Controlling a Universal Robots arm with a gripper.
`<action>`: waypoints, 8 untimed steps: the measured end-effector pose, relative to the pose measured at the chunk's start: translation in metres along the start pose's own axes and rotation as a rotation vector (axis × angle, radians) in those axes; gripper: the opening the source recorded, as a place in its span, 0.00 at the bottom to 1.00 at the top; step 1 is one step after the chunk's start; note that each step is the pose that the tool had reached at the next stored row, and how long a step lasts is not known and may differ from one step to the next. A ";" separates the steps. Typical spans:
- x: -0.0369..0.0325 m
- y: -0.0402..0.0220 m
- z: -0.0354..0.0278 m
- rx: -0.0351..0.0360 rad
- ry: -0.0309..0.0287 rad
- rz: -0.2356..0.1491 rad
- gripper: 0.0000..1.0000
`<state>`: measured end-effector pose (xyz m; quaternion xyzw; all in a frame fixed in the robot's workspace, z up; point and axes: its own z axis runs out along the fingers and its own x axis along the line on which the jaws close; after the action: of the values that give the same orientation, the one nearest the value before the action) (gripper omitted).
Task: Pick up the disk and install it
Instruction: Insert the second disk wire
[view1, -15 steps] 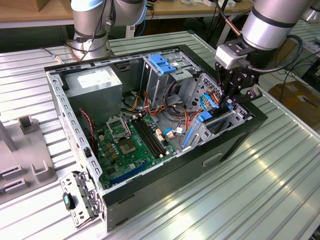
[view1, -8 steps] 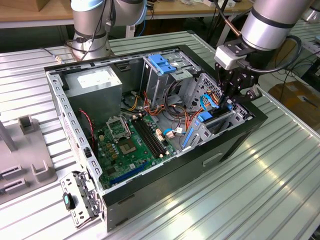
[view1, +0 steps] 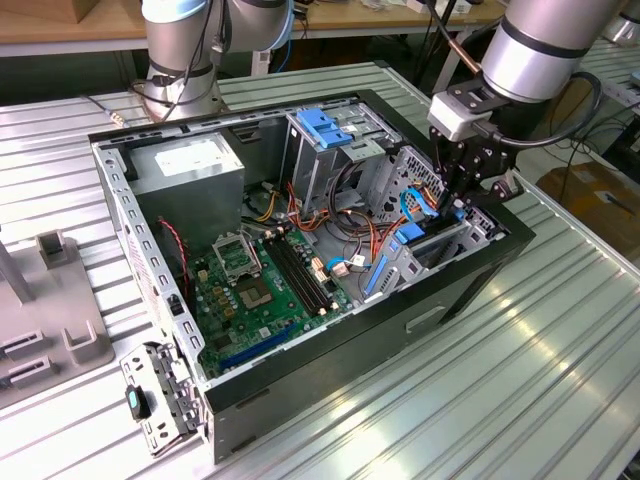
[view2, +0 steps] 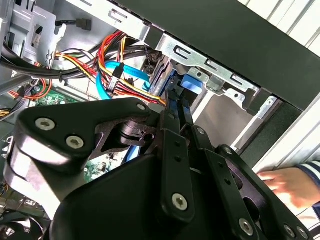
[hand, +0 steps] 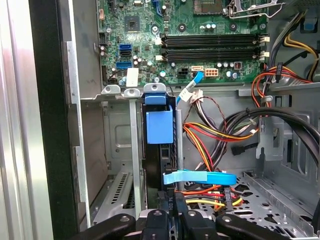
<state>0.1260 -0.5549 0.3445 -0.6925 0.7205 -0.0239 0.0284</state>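
From the exterior view, the open computer case (view1: 300, 255) lies on its side on the ribbed metal table (view1: 560, 340). The gripper (view1: 458, 200) reaches down into the corner of the case at the exterior view's right, just above the drive bay. The disk (view1: 425, 243) sits directly under the fingertips, standing on edge in the bay slot, with its blue carrier frame showing along the edge. Its long axis runs along the bay, slanting from the gripper toward the motherboard (view1: 262, 290).

In the second wrist view, the black fingers (view2: 176, 145) are drawn together on the thin upper edge of the disk (view2: 172, 95), which extends straight away from them into the slot. A person's hand (view2: 282, 185) rests outside the case wall.

In the first wrist view, the gripper (hand: 172, 212) clamps the near end of the disk (hand: 159, 125). The drive stands edge-on between metal bay rails (hand: 134, 150), its long axis pointing away from the fingertips toward the motherboard (hand: 200, 40), with a blue tab at the far end. A blue flat cable (hand: 200, 176) crosses just beside the gripper.
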 end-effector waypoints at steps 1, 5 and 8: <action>0.0000 -0.0001 -0.0010 0.0000 -0.0006 0.000 0.17; 0.0000 -0.0002 -0.0023 0.0000 -0.0001 0.000 0.17; -0.0001 -0.0002 -0.0025 -0.0002 -0.0061 0.000 0.17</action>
<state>0.1260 -0.5548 0.3469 -0.6924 0.7205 -0.0217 0.0305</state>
